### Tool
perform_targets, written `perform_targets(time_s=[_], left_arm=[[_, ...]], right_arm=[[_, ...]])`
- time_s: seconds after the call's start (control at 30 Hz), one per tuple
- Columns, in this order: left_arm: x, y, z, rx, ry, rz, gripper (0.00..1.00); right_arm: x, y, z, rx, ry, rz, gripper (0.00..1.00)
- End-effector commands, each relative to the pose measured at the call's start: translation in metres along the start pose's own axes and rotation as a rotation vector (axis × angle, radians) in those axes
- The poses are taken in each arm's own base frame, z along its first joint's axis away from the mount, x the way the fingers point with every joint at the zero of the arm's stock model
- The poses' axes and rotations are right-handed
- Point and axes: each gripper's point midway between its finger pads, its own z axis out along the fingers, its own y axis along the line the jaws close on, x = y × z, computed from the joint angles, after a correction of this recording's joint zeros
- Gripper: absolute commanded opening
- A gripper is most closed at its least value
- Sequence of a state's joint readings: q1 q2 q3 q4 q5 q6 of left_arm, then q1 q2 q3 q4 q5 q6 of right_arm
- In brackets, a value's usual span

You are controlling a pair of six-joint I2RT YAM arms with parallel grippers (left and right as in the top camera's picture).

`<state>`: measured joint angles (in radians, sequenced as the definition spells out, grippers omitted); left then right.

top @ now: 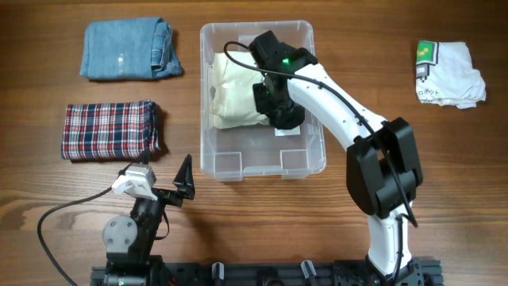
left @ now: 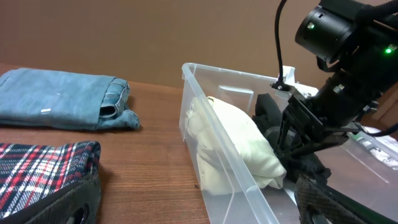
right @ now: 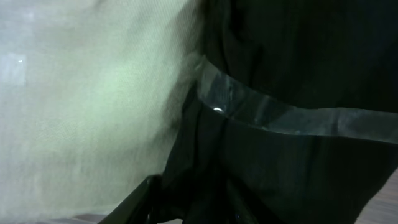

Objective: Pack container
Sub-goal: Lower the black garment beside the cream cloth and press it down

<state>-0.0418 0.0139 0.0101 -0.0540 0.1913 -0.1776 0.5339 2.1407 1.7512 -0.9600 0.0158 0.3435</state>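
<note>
- Container (top: 238, 165) is lying with its long axis running near-to-far, mouth facing up.
- Right gripper (top: 282, 115) is reaching inside it; grip unclear.
- Left gripper (top: 168, 176) is gaping beside it.

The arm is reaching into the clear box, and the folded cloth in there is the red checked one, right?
Not quite: the container holds a cream cloth; the red checked cloth lies on the table left of it, as the overhead view shows. The arm does reach in.
</note>
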Motion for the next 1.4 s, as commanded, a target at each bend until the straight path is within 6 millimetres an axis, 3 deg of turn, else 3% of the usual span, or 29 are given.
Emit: perform_targets(time_s=[0.0, 0.1, 0.3, 0.43, 0.7, 1.0, 1.13, 1.2, 1.27, 1.33, 1.37], left_arm=[[0.001, 0.003, 0.000, -0.014, 0.000, 0.014, 1.00], [0.001, 0.003, 0.000, -0.014, 0.000, 0.014, 1.00], [0.001, 0.003, 0.000, -0.014, 0.000, 0.015, 1.00], [0.001, 0.003, 0.000, -0.014, 0.000, 0.015, 1.00], [0.001, 0.003, 0.000, -0.014, 0.000, 0.014, 1.00], [0.001, 0.003, 0.000, -0.014, 0.000, 0.015, 1.00], [0.001, 0.003, 0.000, -0.014, 0.000, 0.015, 1.00], [0.001, 0.003, 0.000, -0.014, 0.000, 0.015, 1.00], [0.001, 0.003, 0.000, -0.014, 0.000, 0.014, 1.00], [0.001, 0.003, 0.000, -0.014, 0.000, 0.014, 1.00], [0.001, 0.003, 0.000, -0.014, 0.000, 0.015, 1.00]], right_arm=[[0.012, -0.023, 0.016, 0.114, 0.027, 0.019, 0.36], [-0.002, -0.018, 0.000, 0.096, -0.022, -0.004, 0.36], [-0.050, -0.006, -0.061, 0.033, -0.218, 0.005, 0.40], [-0.078, -0.007, -0.074, 0.014, -0.329, 0.024, 0.46], [-0.108, -0.035, -0.047, 0.025, -0.389, 0.096, 0.45], [-0.102, -0.028, 0.019, -0.023, -0.297, 0.071, 0.45], [-0.095, -0.023, 0.038, -0.051, -0.254, 0.067, 0.45], [-0.094, -0.024, 0.038, -0.045, -0.253, 0.066, 0.45], [-0.098, -0.023, 0.026, -0.049, -0.276, 0.065, 0.46], [-0.105, -0.024, 0.004, -0.054, -0.316, 0.064, 0.46], [-0.112, -0.025, -0.018, -0.061, -0.357, 0.057, 0.47]])
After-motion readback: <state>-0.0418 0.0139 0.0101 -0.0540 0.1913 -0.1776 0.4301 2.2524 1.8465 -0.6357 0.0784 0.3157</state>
